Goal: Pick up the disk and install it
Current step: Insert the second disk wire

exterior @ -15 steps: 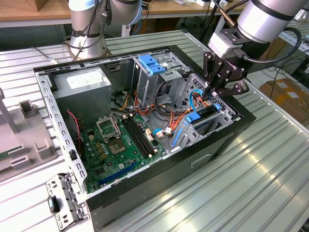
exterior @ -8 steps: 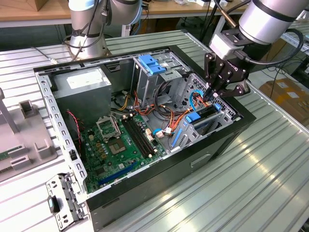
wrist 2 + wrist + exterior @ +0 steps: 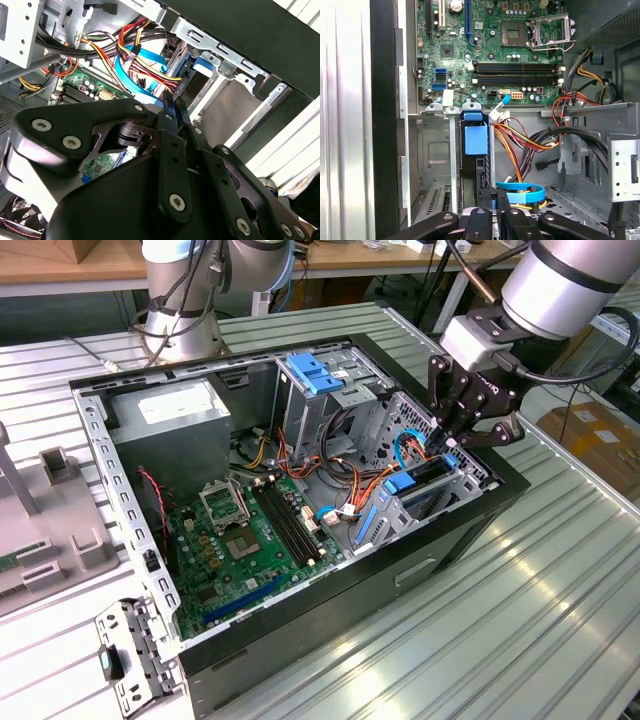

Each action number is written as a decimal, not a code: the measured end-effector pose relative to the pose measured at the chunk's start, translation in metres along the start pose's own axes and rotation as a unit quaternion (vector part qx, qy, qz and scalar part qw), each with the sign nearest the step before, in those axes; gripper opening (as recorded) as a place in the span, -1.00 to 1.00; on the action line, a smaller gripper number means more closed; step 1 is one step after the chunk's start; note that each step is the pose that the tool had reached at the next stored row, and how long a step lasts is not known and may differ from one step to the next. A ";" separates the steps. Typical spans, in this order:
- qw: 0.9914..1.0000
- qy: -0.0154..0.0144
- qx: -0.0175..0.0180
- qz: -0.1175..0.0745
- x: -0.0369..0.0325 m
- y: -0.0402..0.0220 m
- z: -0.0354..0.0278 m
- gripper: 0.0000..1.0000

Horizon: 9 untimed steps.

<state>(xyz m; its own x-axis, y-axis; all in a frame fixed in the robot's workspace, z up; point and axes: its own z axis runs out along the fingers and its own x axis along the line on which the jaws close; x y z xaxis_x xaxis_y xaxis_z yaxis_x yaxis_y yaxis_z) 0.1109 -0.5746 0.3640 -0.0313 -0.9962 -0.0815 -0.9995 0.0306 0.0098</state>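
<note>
Open PC case (image 3: 300, 640) lies on the ribbed metal counter (image 3: 540, 620). Inside: green motherboard (image 3: 245, 540) w/ black RAM slots (image 3: 292, 525), grey power supply (image 3: 170, 430), red-yellow cable bundle (image 3: 530, 142), blue-capped metal cage (image 3: 315, 375).

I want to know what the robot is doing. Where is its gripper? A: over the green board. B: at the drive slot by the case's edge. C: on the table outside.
B: the gripper reaches down at the drive slot by the computer case's edge.
</note>
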 end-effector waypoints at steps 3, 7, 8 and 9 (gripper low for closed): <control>1.000 0.000 0.000 0.000 0.0022 -0.0001 0.0001 -0.67; 1.000 0.000 0.000 0.000 0.0055 -0.0002 0.0002 -0.67; 1.000 0.000 0.000 0.000 0.0064 -0.0002 0.0002 -0.67; 1.000 0.000 0.000 0.000 0.0069 -0.0002 0.0003 -0.67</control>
<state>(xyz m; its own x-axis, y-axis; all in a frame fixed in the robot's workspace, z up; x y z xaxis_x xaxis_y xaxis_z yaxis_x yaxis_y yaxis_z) 0.1109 -0.5815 0.3632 -0.0313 -0.9962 -0.0815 -0.9995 0.0306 0.0098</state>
